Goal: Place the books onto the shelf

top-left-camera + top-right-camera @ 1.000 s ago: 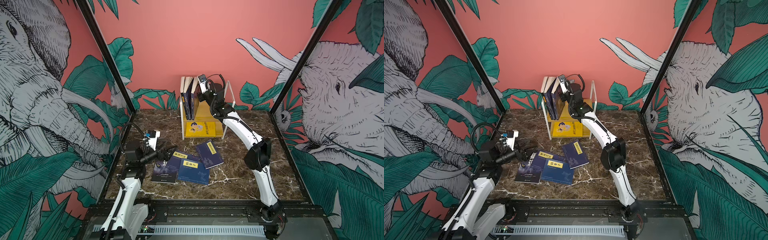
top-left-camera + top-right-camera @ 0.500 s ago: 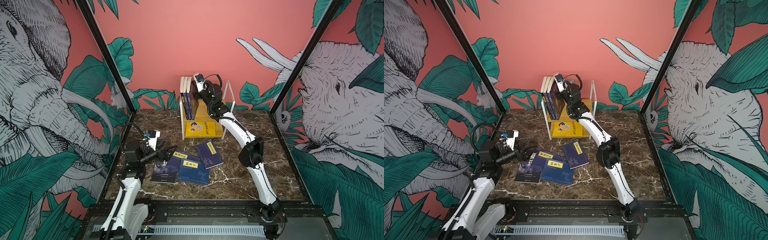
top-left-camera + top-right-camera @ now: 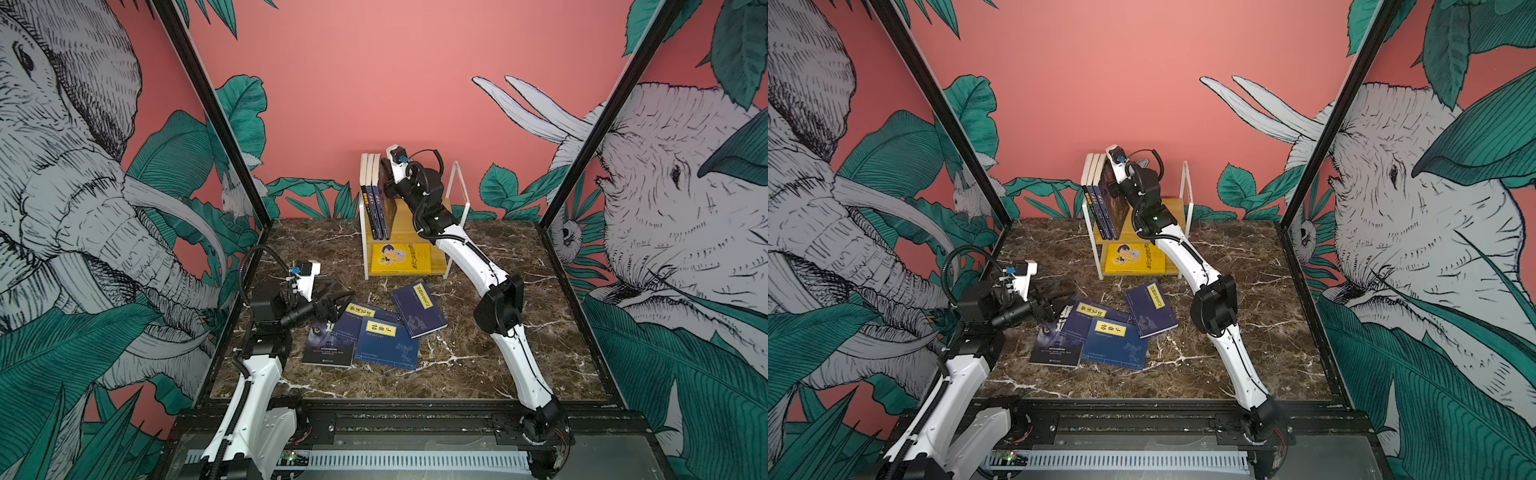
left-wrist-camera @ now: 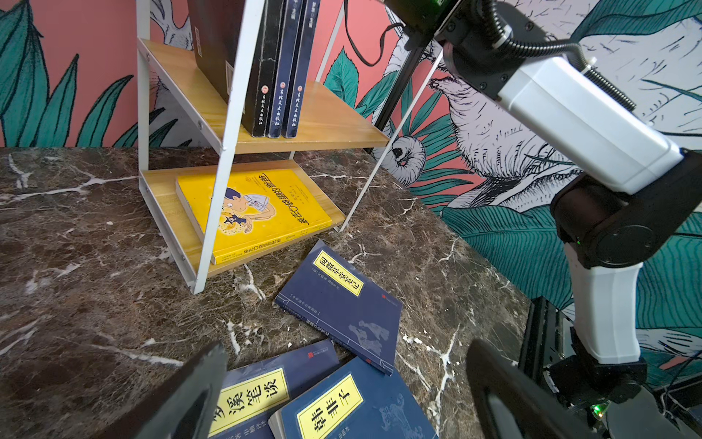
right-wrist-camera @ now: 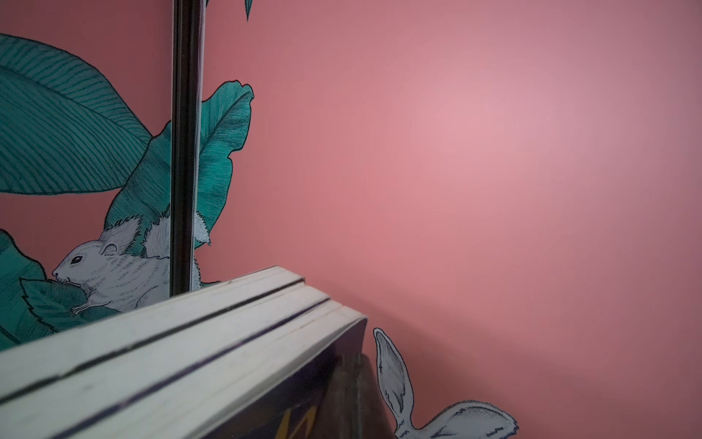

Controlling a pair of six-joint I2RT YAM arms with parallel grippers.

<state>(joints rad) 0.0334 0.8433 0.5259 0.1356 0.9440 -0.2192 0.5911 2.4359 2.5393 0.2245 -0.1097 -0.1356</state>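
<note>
The left gripper (image 3: 334, 293) is held released just over four thin paperbacks scattered flat on the marble table (image 3: 457, 353): a black wolf-eyed book (image 3: 328, 347) and three navy books (image 3: 386, 345) with yellow title labels. Farther back, three dark books (image 3: 378, 203) are stood upright on the upper board of the shelf (image 3: 401, 224). The right gripper (image 3: 385, 183) is clenched against their outer cover.

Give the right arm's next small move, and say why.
Probably ease the shut right gripper rightward, off the row of standing books: they look upright on the upper board of the wooden, white-framed shelf, and four thin paperbacks lie waiting on the marble table.
</note>
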